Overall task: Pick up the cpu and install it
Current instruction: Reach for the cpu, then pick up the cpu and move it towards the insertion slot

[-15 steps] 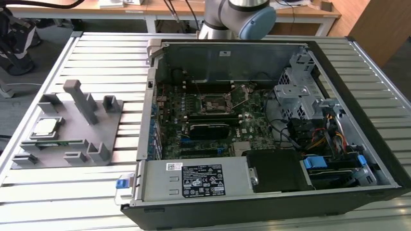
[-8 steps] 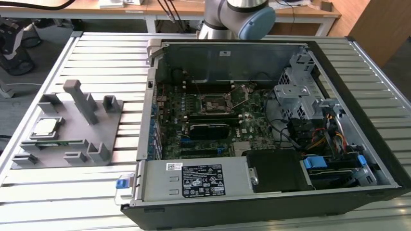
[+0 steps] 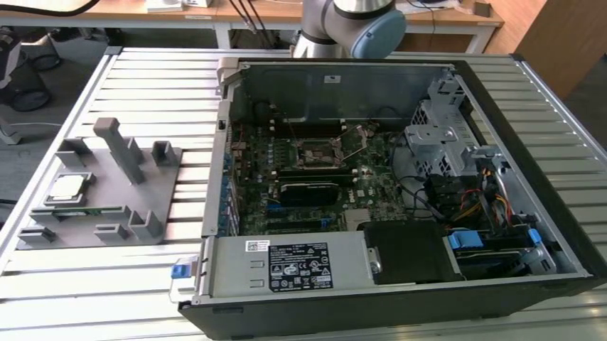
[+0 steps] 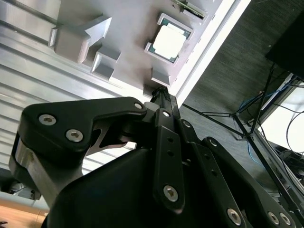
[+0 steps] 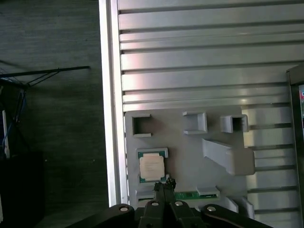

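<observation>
The cpu (image 3: 67,187) is a small square chip with a shiny silver top. It lies flat in a square nest on the grey fixture plate (image 3: 104,220) at the exterior view's left. Both wrist views look down on the cpu (image 5: 152,166) (image 4: 168,42) from well above. My gripper (image 5: 164,183) (image 4: 161,91) hangs over the plate's edge beside the chip, its black fingertips pressed together, shut on nothing. In the open computer case, the motherboard's cpu socket (image 3: 318,153) sits with its metal frame around an empty square.
A narrow green memory stick (image 3: 81,211) (image 5: 190,194) lies in a slot on the same plate. Grey posts and blocks (image 3: 119,145) rise from it. The case walls (image 3: 220,142), drive cage (image 3: 441,135) and power supply (image 3: 294,266) surround the motherboard. Slatted aluminium table (image 5: 204,57) lies beneath.
</observation>
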Robot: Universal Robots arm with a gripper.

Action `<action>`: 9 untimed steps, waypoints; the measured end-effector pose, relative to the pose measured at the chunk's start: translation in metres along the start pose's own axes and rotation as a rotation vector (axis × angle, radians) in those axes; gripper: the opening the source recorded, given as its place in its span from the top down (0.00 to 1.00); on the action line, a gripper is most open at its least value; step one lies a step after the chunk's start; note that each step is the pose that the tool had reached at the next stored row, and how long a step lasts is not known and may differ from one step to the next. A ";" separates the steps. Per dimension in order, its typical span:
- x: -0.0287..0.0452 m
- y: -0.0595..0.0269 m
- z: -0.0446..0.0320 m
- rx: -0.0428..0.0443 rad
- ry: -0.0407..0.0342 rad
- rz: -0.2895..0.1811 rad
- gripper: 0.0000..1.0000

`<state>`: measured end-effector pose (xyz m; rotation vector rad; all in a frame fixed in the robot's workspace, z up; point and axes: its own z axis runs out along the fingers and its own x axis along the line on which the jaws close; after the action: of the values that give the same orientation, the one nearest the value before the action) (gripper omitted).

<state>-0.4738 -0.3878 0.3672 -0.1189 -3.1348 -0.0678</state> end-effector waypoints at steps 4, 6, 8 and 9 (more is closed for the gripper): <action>0.0041 -0.0003 0.0001 0.0000 0.0022 0.000 0.89; 0.0057 -0.0004 0.0003 -0.0003 0.0030 0.000 0.89; 0.0075 -0.0006 0.0004 -0.0010 0.0033 0.000 0.89; 0.0081 -0.0007 0.0005 -0.0013 0.0034 0.000 0.89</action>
<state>-0.4819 -0.3878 0.3666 -0.1188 -3.1314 -0.0699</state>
